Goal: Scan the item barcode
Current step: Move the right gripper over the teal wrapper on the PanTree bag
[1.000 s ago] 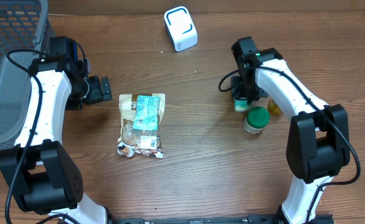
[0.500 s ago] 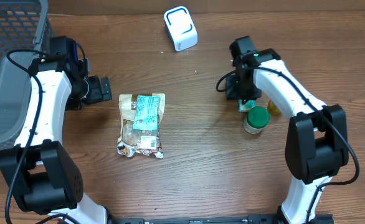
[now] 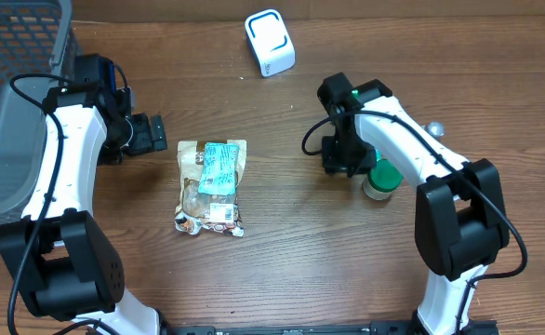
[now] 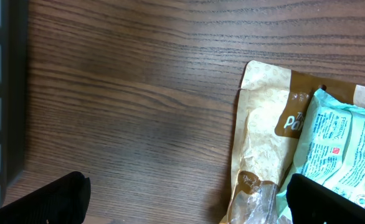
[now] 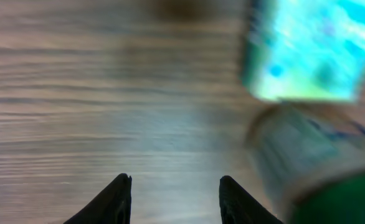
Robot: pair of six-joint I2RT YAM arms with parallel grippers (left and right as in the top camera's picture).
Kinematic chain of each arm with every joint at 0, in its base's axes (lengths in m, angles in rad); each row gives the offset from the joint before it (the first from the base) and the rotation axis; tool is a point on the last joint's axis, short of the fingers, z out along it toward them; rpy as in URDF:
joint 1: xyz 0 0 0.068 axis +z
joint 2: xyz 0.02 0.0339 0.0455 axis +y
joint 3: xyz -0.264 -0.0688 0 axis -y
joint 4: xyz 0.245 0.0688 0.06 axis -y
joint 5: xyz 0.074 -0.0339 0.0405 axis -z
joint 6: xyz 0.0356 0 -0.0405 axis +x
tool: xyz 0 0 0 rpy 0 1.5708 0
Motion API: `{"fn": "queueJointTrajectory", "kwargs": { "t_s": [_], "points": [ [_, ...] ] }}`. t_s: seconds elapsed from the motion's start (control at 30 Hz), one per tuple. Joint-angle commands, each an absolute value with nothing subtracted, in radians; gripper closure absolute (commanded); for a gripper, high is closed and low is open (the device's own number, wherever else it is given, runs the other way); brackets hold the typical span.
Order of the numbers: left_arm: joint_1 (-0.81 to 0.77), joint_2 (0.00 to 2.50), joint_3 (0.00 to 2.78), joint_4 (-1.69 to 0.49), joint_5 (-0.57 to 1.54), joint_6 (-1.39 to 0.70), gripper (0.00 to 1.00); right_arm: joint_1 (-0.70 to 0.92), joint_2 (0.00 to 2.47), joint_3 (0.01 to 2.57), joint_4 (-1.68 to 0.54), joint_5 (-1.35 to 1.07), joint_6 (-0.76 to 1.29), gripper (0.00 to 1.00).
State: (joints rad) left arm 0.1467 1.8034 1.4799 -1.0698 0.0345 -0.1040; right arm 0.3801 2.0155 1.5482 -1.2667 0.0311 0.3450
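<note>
Right gripper (image 5: pixel 175 180) hangs empty, jaws part-way apart, just beside the green-lidded jar (image 3: pixel 381 179) at 3 o'clock; nothing is picked up for scanning yet

Left gripper (image 4: pixel 185 179) is spread wide and empty at 9 o'clock, just beside the snack packet (image 3: pixel 212 191). That packet lies flat near the centre of the table (image 3: pixel 291 270), with a teal sachet (image 3: pixel 219 167) on top and a white label (image 3: pixel 221 212), too small to read, toward its 6 o'clock end. The white scanner (image 3: pixel 270 42) sits at 12 o'clock, well apart from both grippers. Which item is meant I cannot tell, but the step in hand looks like reaching for a grasp. The next move calls for closing on one item, lifting it and turning its barcode toward the scanner; a limp packet would likely sag, so a grip near an edge seems sensible
</note>
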Motion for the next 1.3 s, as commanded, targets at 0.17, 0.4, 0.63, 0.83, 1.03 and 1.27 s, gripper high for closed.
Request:
{"fn": "queueJointTrajectory", "kwargs": {
  "t_s": [0.17, 0.4, 0.63, 0.83, 1.03, 1.27],
  "points": [
    [0.150, 1.818, 1.501, -1.069, 0.042, -0.097, 0.01, 0.312, 2.012, 1.544, -1.334, 0.104, 0.374, 0.58],
    [0.150, 1.818, 1.501, -1.069, 0.042, -0.096, 0.00, 0.342, 2.012, 1.545, -1.230, -0.144, 0.362, 0.57],
    [0.150, 1.818, 1.501, -1.069, 0.042, -0.097, 0.00, 0.431, 2.012, 1.544, -0.947, -0.478, 0.379, 0.55],
    [0.150, 1.818, 1.501, -1.069, 0.042, -0.096, 0.01, 0.522, 2.012, 1.544, -0.770, -0.473, 0.505, 0.55],
    [0.150, 1.818, 1.501, -1.069, 0.042, -0.096, 0.00, 0.628, 2.013, 1.544, -0.688, -0.276, 0.587, 0.54],
    [0.150, 1.818, 1.501, -1.069, 0.042, -0.096, 0.01, 0.729, 2.034, 1.544, -0.635, -0.155, 0.637, 0.54]
  ]
}}
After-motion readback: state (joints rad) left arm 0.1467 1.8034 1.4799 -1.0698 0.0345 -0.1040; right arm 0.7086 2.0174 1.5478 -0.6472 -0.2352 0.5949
